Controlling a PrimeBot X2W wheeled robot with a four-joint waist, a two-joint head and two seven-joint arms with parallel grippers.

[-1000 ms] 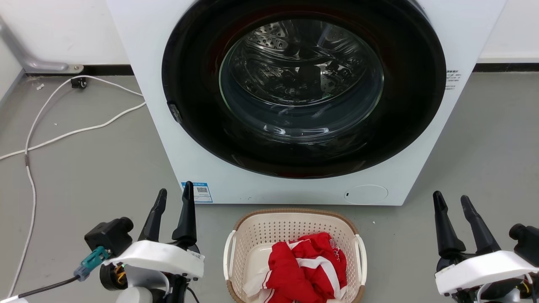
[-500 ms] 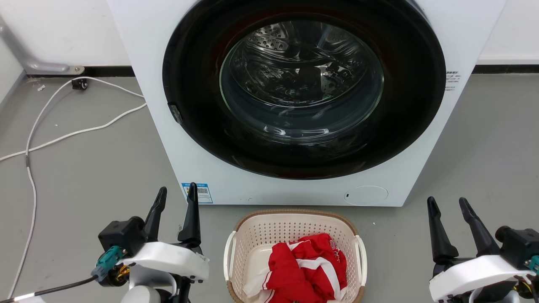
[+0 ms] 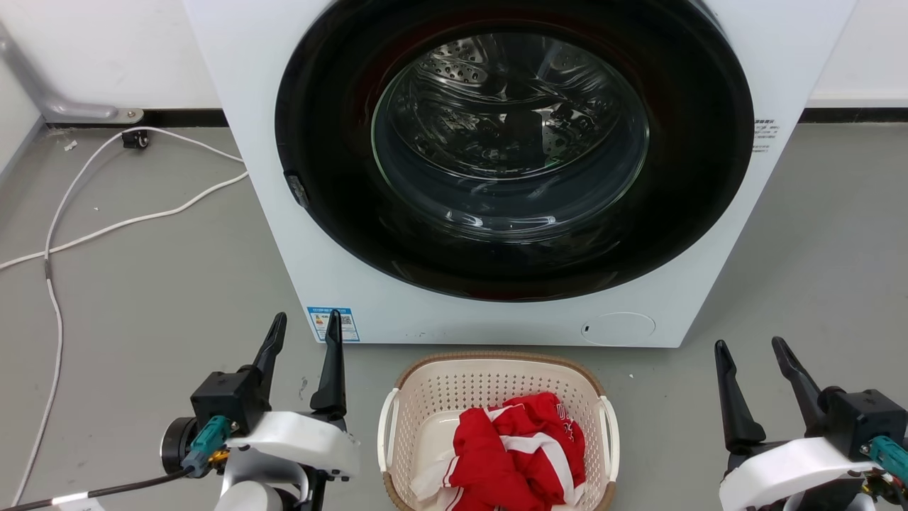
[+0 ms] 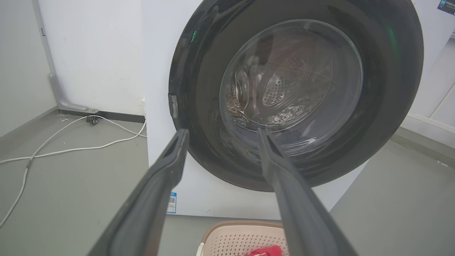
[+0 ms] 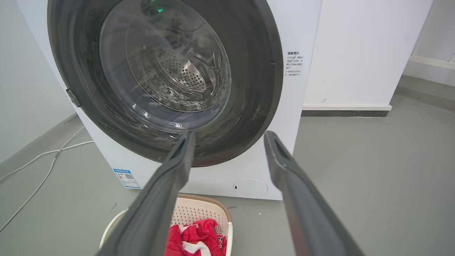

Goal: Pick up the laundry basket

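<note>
The cream laundry basket (image 3: 433,404) with a brown rim and white side handles sits on the grey floor just in front of the washing machine, holding red and white clothes (image 3: 514,454). My left gripper (image 3: 305,328) stands open to the basket's left, apart from it, fingers pointing forward. At the lower right, my right gripper (image 3: 752,350) is open too, well clear of the basket's right handle (image 3: 608,433). The basket's far rim (image 4: 241,224) shows at the bottom of the left wrist view, and the basket (image 5: 199,209) shows low in the right wrist view behind my left finger.
A white front-loading washing machine (image 3: 298,234) with its round dark door (image 3: 511,152) shut stands right behind the basket. White cables (image 3: 106,227) trail over the floor at the left. Bare grey floor lies on both sides of the basket.
Both arms have turned and shifted slightly inward toward the basket; the left gripper's fingers are as wide open as before. The basket has not moved.
</note>
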